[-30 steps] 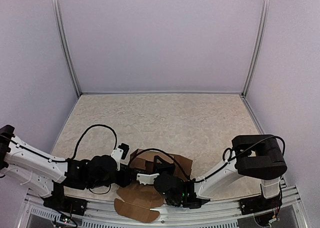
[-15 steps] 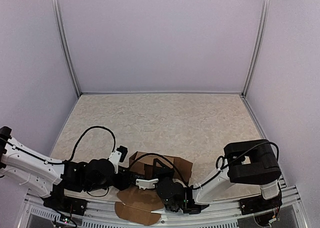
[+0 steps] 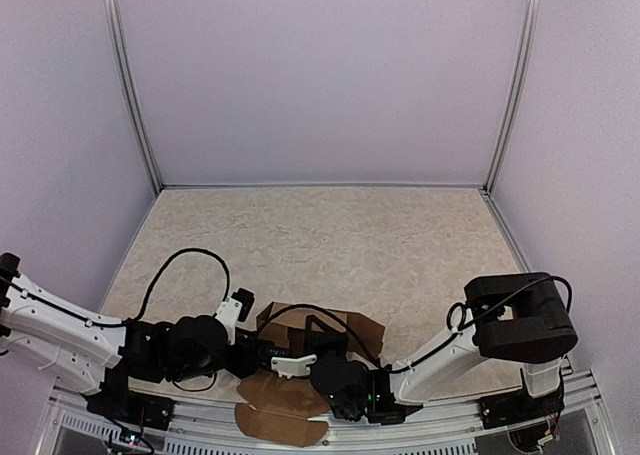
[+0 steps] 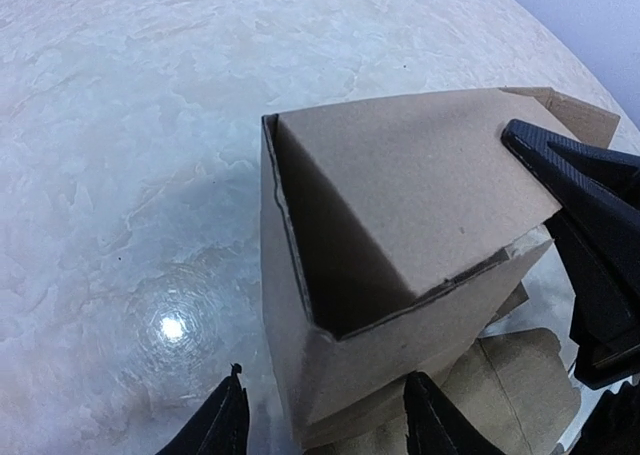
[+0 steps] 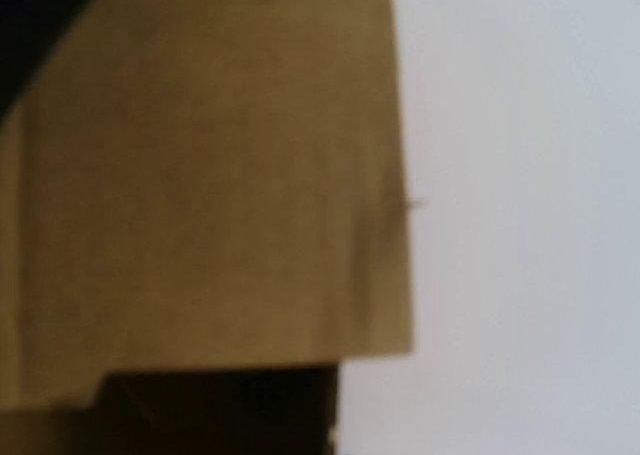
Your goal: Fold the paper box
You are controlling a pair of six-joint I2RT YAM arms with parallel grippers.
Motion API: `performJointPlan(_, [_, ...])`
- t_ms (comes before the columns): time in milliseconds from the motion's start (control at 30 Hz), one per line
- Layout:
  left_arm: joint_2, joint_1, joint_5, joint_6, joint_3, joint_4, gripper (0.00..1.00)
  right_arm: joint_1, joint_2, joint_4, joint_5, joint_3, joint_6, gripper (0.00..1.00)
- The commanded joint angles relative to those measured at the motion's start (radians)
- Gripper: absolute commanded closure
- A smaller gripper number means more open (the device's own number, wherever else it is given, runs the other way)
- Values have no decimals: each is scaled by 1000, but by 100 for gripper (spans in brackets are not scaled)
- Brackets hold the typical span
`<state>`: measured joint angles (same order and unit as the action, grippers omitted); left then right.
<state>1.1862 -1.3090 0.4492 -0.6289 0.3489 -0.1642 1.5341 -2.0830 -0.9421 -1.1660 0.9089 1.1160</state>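
Left wrist view: your left gripper (image 4: 322,415) sits abt half open w/ nothing held, the paper box (image 4: 400,205) half-formed just ahead btwn its tips, right gripper (image 4: 545,160) closed, tip on its top panel; likely light, crease-prone cardboard, so pinch a wall edge.

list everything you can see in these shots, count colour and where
paper box: one, brown cardboard, partly folded, near edge of the table between the grippers, flat flaps toward the near edge
table: one, mottled beige, floor of the enclosure
walls: three, pale lilac, back and both sides
frame posts: two, silver, back corners
cables: several, black, looped over the arms
left arm: one, white and black, near left
right arm: one, black and white, near right
left gripper: one, black, open, astride the box's near corner
right gripper: one, black, shut, at the box's right side
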Motion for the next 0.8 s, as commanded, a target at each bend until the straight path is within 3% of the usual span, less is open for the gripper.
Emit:
performJointPlan(0, [-27,-6,45,45,33,23,48,6,77,208,59,33,-107,100])
performJointPlan(367, [-29,-6,51,74,45,9,48,-34,188,699,204,153,-428,100])
performJointPlan(767, [-19,-6,52,84,53,-10,44,-61,210,969,300,281,-579,100])
